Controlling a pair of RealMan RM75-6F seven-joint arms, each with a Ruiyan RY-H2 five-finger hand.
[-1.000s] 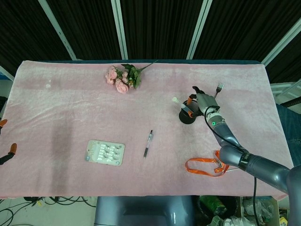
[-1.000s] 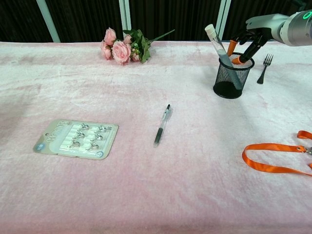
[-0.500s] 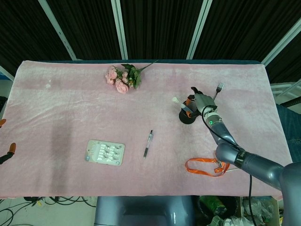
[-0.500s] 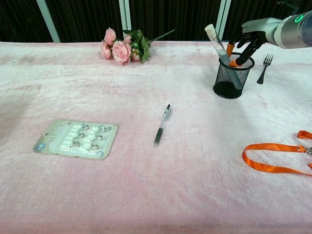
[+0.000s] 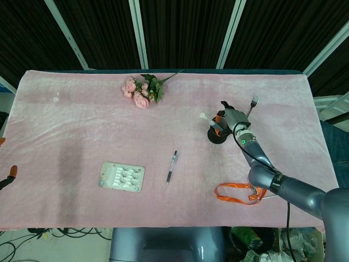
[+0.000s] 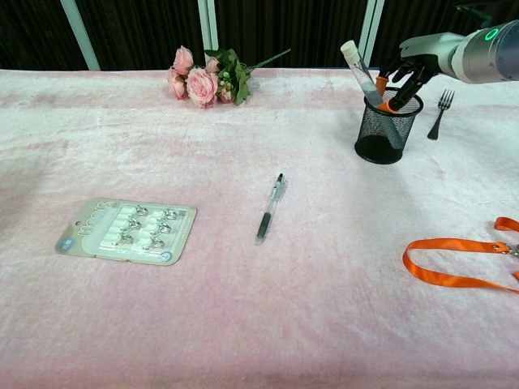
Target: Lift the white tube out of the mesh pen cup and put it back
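Fingers [image 6: 403,81] of the right hand [image 6: 409,69] reaching into the mesh pen cup [image 6: 387,127], spread, just beside the white tube [image 6: 362,74]; can't tell if they're touching it, no grasp visible.

White tube sits in the cup, leaning left with its capped top well above the rim; cup is at the far right of the pink tabletop [image 6: 243,324], fork [image 6: 440,109] just right of it. Something orange shows in the cup next to the tube, likely a fingertip, can't tell. Risks, my read: the cup looks light, so a sideways pull on the tilted tube could tip or drag it; fingers could snag the rim; a shallow pinch on a smooth tube may slip. Left hand [image 5: 10,179] barely visible at the near left edge, state unclear.
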